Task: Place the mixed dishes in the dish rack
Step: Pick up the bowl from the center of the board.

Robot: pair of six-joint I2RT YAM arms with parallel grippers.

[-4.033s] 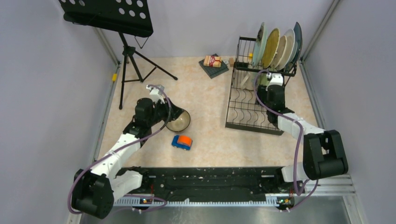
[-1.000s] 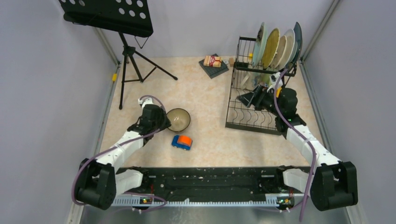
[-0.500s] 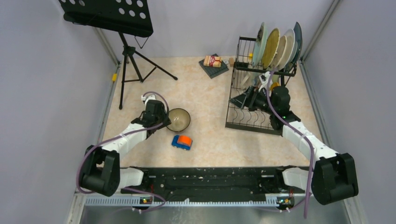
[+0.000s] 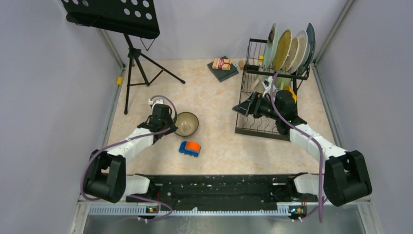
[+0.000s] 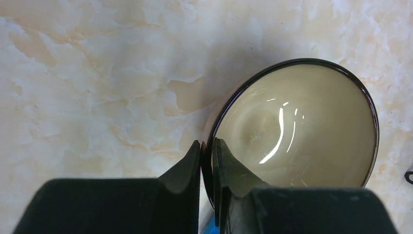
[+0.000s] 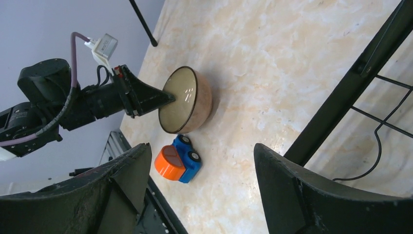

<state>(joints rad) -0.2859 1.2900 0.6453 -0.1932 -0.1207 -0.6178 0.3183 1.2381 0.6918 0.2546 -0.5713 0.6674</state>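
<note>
Nearest the arm bases, a small blue-and-orange toy car (image 4: pixel 189 148) sits on the marbled beige tabletop (image 4: pixel 214 131), just nearer than the left gripper (image 5: pixel 207 146) and a little to its right. That left gripper is pinching the rim of the beige-olive, dark-rimmed ceramic bowl (image 5: pixel 292 126). One black finger is pressed against the outside wall, the other is inside against the pale glossy lining, and the rim is clamped between them. The bowl extends away from the fingertips, mouth up. Whether its foot touches the tabletop I cannot tell.

Across to the right, the right gripper (image 4: pixel 243 107) has its jaws spread wide with nothing between them. It hovers at the near-left corner of the large black wire dish rack (image 4: pixel 258 122) and points back towards the bowl. The rack's slotted base runs away behind and to the right of this gripper.

Beyond it, on the raised tier, at least five plates stand on edge in a row: a mint-green round plate (image 4: pixel 271 39), a yellowish round plate (image 4: pixel 282 48), a cream round plate (image 4: pixel 298 51), a white round plate and a dark teal plate (image 4: pixel 310 43).

Farther left of that tier lies a small packet on a dark square mat (image 4: pixel 222 65). In the far-left corner stands a black perforated music stand on a tripod (image 4: pixel 112 14).
</note>
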